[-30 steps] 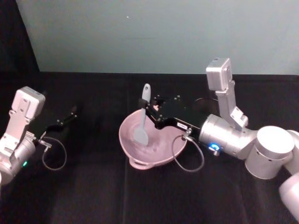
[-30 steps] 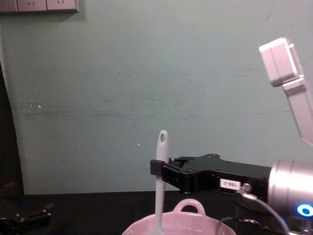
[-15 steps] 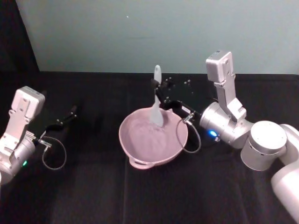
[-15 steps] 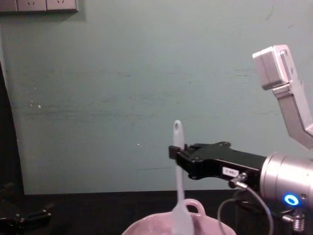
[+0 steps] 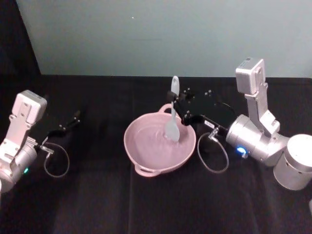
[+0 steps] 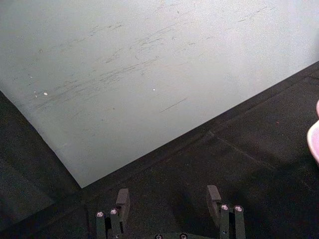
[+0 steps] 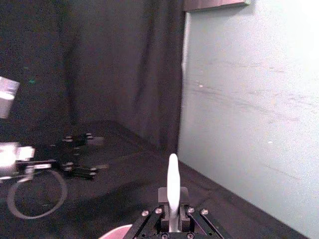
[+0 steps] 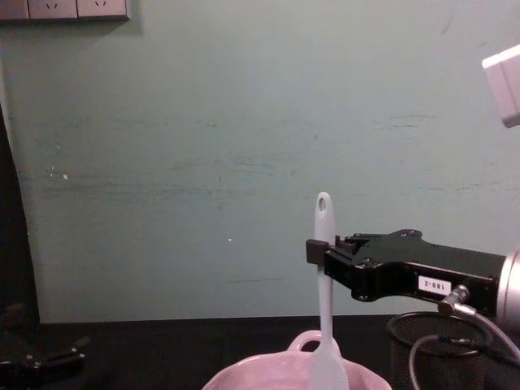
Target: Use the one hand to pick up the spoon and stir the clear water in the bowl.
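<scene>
A table draped in matt black cloth (image 5: 97, 195) runs back to a pale green wall (image 5: 146, 39); near its middle a pale pink glossy bowl (image 5: 161, 168) sits upright on the cloth, with small loop handles at its near and far rims; to the bowl's right a black wire-mesh cup (image 8: 431, 357) stands upright; whether cup and bowl touch cannot be told.

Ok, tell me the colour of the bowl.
The bowl is a pale, glossy pink, clearest in the head view.
</scene>
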